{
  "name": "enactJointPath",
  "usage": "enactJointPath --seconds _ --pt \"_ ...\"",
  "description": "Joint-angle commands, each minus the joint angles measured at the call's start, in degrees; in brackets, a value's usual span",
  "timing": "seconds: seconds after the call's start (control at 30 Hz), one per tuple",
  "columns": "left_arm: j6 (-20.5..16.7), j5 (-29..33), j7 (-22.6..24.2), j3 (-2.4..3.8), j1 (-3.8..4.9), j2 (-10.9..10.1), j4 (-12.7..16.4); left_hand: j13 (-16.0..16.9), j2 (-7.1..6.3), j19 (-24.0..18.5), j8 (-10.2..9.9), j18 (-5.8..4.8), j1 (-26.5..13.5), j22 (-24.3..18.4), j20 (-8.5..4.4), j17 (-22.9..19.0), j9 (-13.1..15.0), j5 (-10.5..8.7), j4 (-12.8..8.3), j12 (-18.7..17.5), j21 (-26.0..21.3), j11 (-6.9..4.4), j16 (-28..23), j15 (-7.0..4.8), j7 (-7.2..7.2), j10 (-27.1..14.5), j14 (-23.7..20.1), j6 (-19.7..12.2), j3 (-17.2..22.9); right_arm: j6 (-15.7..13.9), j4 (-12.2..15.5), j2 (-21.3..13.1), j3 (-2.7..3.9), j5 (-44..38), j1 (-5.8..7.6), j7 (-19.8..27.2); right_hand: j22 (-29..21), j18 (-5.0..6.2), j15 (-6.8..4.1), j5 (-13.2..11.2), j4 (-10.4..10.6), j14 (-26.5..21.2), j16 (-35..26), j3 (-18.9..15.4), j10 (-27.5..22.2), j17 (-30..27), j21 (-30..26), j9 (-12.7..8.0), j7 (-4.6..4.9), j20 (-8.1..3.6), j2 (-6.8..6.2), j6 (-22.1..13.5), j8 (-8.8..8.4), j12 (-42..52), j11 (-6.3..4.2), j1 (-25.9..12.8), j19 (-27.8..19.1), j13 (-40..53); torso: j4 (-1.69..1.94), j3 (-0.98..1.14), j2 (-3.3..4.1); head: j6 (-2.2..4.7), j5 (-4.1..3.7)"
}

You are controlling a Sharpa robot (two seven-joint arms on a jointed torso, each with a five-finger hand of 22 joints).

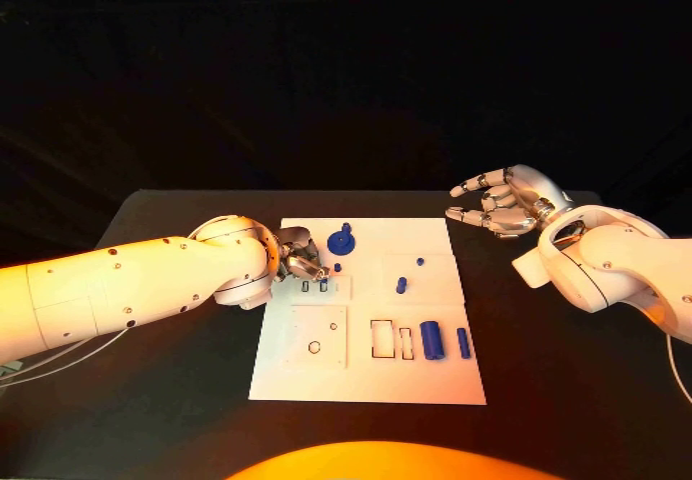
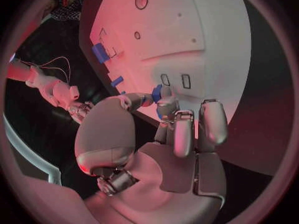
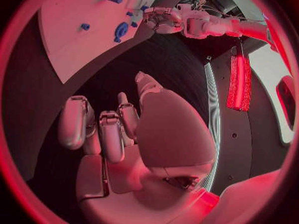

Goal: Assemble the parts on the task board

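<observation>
Over the task board's (image 1: pixel 289 372) left edge, towards its far end, the left hand (image 1: pixel 296 256) hovered with its fingers curled, and between thumb and fingertips (image 2: pixel 163 106) it pinched a small blue part (image 2: pixel 156 92), just above two narrow slots (image 1: pixel 315 286) in the plate. Beside that hand, near the board's far edge, lay a round blue part with a stem (image 1: pixel 340 240). Toward the middle of the board sat a short blue peg (image 1: pixel 401 285) and a tiny blue stud (image 1: pixel 420 262). Near the board's right edge, toward the near end, a thick blue cylinder (image 1: pixel 431 334) lay next to a thinner blue pin (image 1: pixel 463 342), just right of two rectangular cut-outs (image 1: pixel 382 339). Well off the board's far right corner, the right hand (image 1: pixel 499 203) hung above the black table (image 1: pixel 562 400), fingers spread apart and holding nothing.
</observation>
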Motion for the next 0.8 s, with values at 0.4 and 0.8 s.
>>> enactJointPath --seconds 0.4,0.8 --pt "2.7 1.3 -0.3 -0.05 -0.2 0.9 -1.6 0.1 -0.04 0.6 0.3 -1.14 -0.6 0.2 -0.07 15.1 -0.1 0.28 -15.1 0.4 0.3 0.02 0.3 -0.52 -0.31 0.2 6.1 0.8 15.0 0.6 -0.1 0.0 0.0 -0.2 -0.1 0.2 2.7 0.51 0.04 0.3 0.0 5.3 -0.3 0.4 0.0 11.7 -0.3 0.0 -0.02 0.04 0.57 0.5 -0.05 0.0 -0.23 0.0 -0.3 1.2 -0.09 -0.03 0.08 -0.49 -0.19" --pt "5.7 0.6 -0.7 -0.07 -0.21 1.5 -2.5 -0.1 0.01 0.6 0.3 -1.14 -0.7 0.2 -0.08 15.1 -0.1 0.25 -15.1 0.3 0.3 0.02 0.3 -0.52 -0.31 0.2 6.1 0.8 15.1 0.7 -0.1 0.0 0.0 -0.1 -0.14 0.3 2.7 0.5 0.02 0.4 0.0 5.3 -0.3 0.4 0.1 11.6 -0.3 0.0 -0.04 0.02 0.58 0.5 -0.06 0.0 -0.24 0.0 -0.3 1.3 -0.02 -0.03 0.06 -0.76 -0.22"
